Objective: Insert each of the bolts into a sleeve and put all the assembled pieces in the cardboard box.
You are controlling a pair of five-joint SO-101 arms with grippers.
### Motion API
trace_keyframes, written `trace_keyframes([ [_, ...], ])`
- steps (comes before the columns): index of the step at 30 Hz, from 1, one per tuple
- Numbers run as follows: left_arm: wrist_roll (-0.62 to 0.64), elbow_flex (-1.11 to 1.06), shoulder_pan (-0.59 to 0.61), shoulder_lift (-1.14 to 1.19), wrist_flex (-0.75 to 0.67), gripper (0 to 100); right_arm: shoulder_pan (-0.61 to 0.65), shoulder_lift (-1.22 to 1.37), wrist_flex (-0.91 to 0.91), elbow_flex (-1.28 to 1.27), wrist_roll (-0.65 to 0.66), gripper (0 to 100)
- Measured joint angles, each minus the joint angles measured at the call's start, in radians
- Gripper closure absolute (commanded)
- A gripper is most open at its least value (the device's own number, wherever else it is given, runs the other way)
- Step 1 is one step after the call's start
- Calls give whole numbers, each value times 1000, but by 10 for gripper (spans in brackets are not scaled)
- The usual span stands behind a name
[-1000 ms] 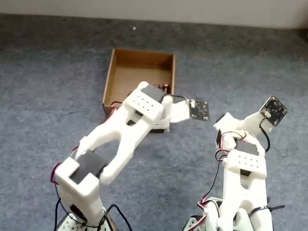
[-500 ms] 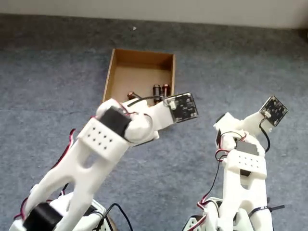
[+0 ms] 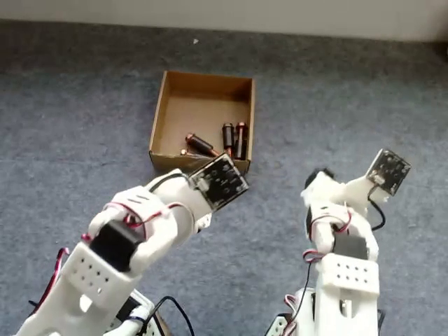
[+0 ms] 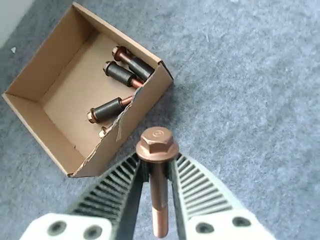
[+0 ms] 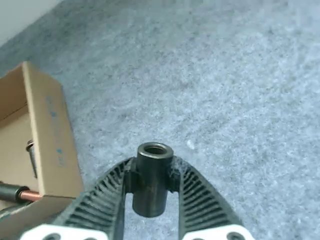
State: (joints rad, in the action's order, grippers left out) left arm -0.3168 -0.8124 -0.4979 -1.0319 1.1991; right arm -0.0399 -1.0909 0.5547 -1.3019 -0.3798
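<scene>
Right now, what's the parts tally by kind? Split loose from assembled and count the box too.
Bolt-in-sleeve pieces in the cardboard box: 3
Bolt head half hidden behind the box wall, sleeve unclear: 1
Loose bolt, in the left fingers: 1
Loose sleeve, in the right fingers: 1
Cardboard box: 1
Total: 7
</scene>
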Motion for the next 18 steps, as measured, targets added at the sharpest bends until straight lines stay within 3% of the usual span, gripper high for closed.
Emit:
trace_keyframes([
  [8,95,-95,2,-212,-18,995,75,-273,0,-117,51,995],
  [18,118,-310,2,-499,-178,994,186,-471,0,-221,58,995],
])
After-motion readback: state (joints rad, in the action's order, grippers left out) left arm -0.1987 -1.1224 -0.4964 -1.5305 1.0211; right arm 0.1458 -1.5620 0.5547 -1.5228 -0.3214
